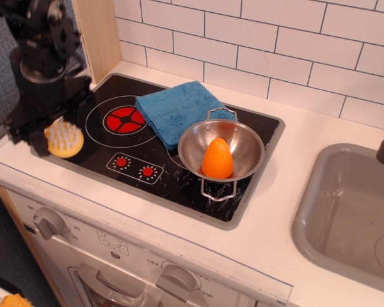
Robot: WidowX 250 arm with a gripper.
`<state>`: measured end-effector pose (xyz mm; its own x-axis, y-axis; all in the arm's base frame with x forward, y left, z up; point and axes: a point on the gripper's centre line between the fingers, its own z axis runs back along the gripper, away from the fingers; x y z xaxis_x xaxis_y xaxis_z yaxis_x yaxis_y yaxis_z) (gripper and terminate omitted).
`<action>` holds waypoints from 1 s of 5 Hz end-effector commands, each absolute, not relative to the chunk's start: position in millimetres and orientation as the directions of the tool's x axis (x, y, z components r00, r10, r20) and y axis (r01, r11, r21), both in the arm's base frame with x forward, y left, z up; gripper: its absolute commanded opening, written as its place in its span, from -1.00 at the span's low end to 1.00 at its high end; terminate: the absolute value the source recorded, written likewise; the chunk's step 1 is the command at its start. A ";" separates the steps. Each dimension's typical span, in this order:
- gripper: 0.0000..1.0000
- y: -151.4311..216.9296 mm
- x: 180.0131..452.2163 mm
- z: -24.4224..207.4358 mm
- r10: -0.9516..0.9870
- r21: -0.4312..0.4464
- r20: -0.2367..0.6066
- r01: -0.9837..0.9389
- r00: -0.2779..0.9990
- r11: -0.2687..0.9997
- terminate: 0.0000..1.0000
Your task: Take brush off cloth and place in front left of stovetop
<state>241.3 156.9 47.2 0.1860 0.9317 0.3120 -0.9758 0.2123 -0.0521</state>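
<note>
The brush (64, 139) is yellow with creamy white bristles. The gripper (48, 131) is black. The cloth (177, 110) is blue. The stovetop (102, 150) is shiny black with a grey edge, a red ring with white circles, and two small red dots. The bowl (243, 144) is silver, and the egg (217, 158) inside is orange. The sink (345, 211) is grey. The wall tiles (294, 45) are white.

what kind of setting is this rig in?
Most likely a toy play kitchen, not a real one: a glossy black stovetop with a painted red burner ring, plastic oven knobs on the front panel, and a moulded grey sink against white tile. The gripper holds a yellow scrub brush.
</note>
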 end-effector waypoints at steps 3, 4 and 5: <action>-1.00 177.2 268.5 11.8 0.941 -0.096 0.272 -0.968 0.201 0.234 -1.00; 1.00 177.6 273.8 14.4 0.939 -0.078 0.259 -0.964 0.228 0.256 -1.00; 1.00 175.5 271.3 14.6 0.942 -0.072 0.252 -0.966 0.222 0.247 -1.00</action>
